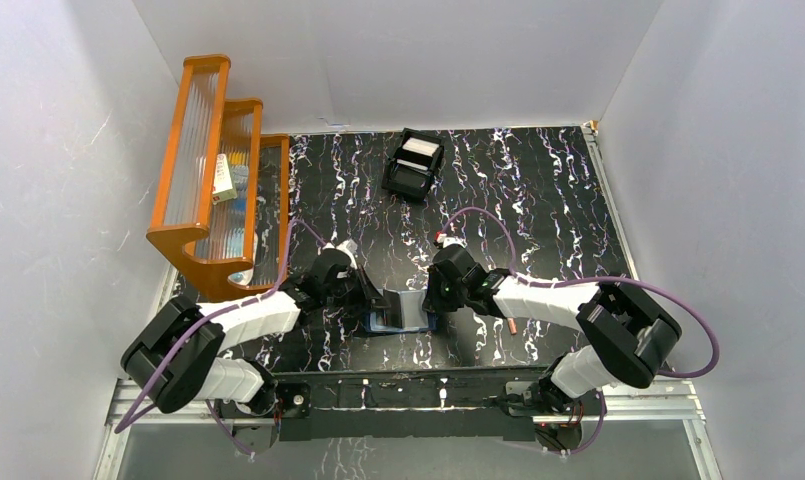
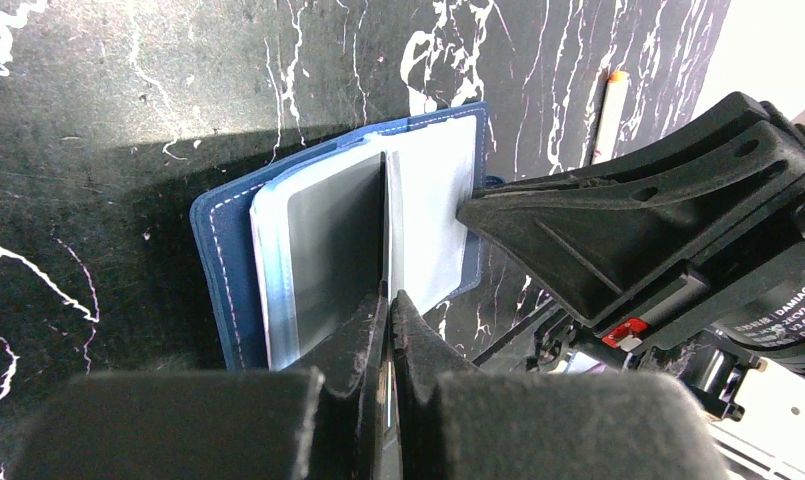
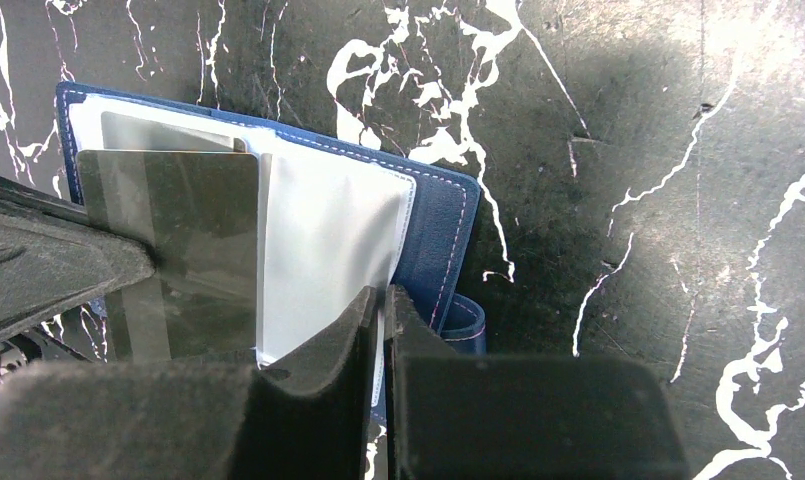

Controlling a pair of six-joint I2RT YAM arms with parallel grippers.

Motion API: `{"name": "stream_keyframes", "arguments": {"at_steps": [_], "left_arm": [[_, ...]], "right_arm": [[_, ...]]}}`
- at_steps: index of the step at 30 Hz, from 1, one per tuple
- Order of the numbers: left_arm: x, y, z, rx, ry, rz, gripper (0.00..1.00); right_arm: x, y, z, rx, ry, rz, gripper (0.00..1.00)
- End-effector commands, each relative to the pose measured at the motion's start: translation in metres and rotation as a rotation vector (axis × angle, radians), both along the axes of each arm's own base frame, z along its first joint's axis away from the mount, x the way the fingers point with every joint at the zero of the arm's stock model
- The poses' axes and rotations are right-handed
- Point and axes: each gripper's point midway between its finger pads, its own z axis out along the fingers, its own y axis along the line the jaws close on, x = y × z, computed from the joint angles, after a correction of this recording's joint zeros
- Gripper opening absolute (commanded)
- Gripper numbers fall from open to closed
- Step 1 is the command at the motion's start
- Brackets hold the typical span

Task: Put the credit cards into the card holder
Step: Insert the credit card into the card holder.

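Black stone-patterned table (image 1: 538,200), streaked with white veins, fills the floor of a booth closed in by plain white walls (image 1: 398,60). The card holder (image 1: 398,310) lies open near the front edge, navy cover down and pale clear sleeves facing up, with an arm reaching in from either side.

On its left, the left gripper (image 2: 388,300) has its fingers pressed together on a grey credit card (image 3: 168,240), which stands tilted over the sleeves with its lower edge at the fold. On its right, the right gripper (image 3: 383,305) has its fingers drawn almost together, and they appear to nip the sleeve edge of the card holder beside the snap tab. The two black claws crowd the holder from both sides and hide much of it from above.

Far behind the card holder sits a black open box (image 1: 413,165) with something white inside. Behind and to the left stands an orange stepped rack (image 1: 203,180) against the wall. A thin pale stick (image 2: 606,110) lies on the table just right of the holder, past the right gripper.
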Motion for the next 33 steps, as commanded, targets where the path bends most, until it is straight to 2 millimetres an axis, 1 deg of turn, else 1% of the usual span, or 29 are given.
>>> {"name": "stream_keyframes", "arguments": {"at_steps": [1,6,9,14,18,21,27,33], "left_arm": [[0.0,-0.002,-0.002,-0.018,0.008,-0.005,0.0],[-0.001,-0.001,-0.005,-0.012,0.01,-0.006,0.0],[0.0,-0.001,-0.003,-0.007,-0.001,-0.009,0.0],[0.004,0.006,0.008,0.03,-0.011,0.016,0.0],[0.009,0.004,0.027,0.003,-0.053,0.029,0.0],[0.01,0.0,0.034,-0.029,-0.069,0.023,0.0],[0.009,-0.004,0.024,-0.046,-0.057,0.004,0.0],[0.007,-0.004,0.005,-0.011,-0.038,-0.021,0.0]], "right_arm": [[-0.005,-0.002,-0.003,-0.001,0.006,0.002,0.14],[-0.005,-0.001,-0.005,-0.002,0.012,0.004,0.14],[-0.005,-0.002,-0.005,-0.002,0.011,0.002,0.14],[-0.005,-0.002,-0.006,-0.008,0.014,0.005,0.14],[-0.005,-0.002,-0.005,-0.006,0.011,0.004,0.14],[-0.005,-0.002,-0.005,-0.005,0.009,0.003,0.15],[-0.005,-0.002,-0.004,-0.003,0.008,0.004,0.15],[-0.006,-0.003,-0.004,0.0,0.006,0.004,0.15]]}}
